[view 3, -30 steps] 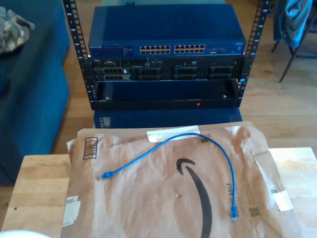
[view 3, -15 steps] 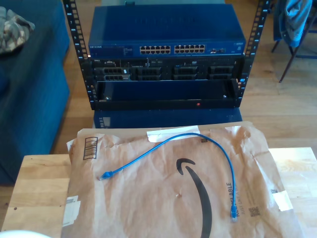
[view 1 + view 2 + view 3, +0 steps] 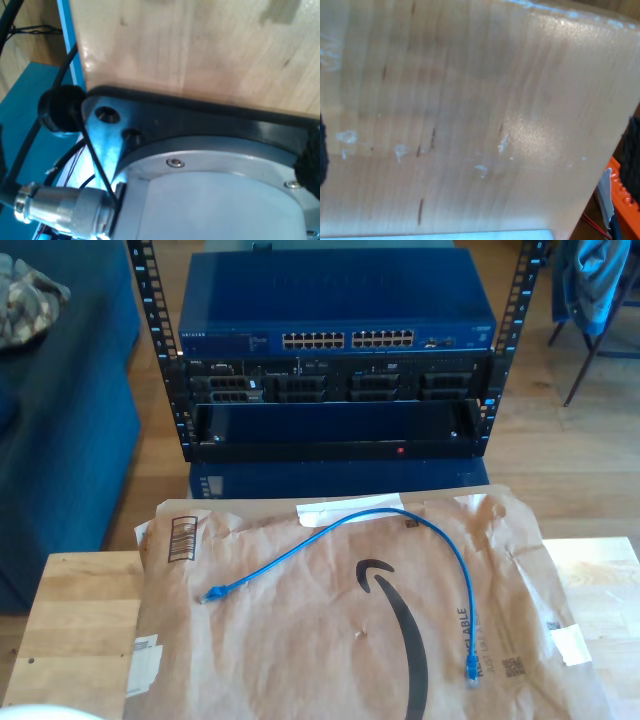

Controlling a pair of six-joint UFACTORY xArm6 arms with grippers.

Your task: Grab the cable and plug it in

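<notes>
Claws are open on both arms; both wrist views seem pressed against bare worktop [image 3: 470, 100]. Cable [image 3: 400, 518] arcs across brown paper [image 3: 300, 640] before the rack [image 3: 336, 390].

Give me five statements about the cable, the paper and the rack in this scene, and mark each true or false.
1. The blue cable lies in an arch on the brown paper. True.
2. One plug of the cable is already in the blue switch. False: both plugs lie loose on the paper, one toward the exterior view's left, one toward its right.
3. A claw is closed on the cable. False: nothing touches the cable in the exterior view.
4. The switch sits at the top of the rack, with a row of ports along its front. True.
5. The paper lies on a wooden table. True.
</notes>
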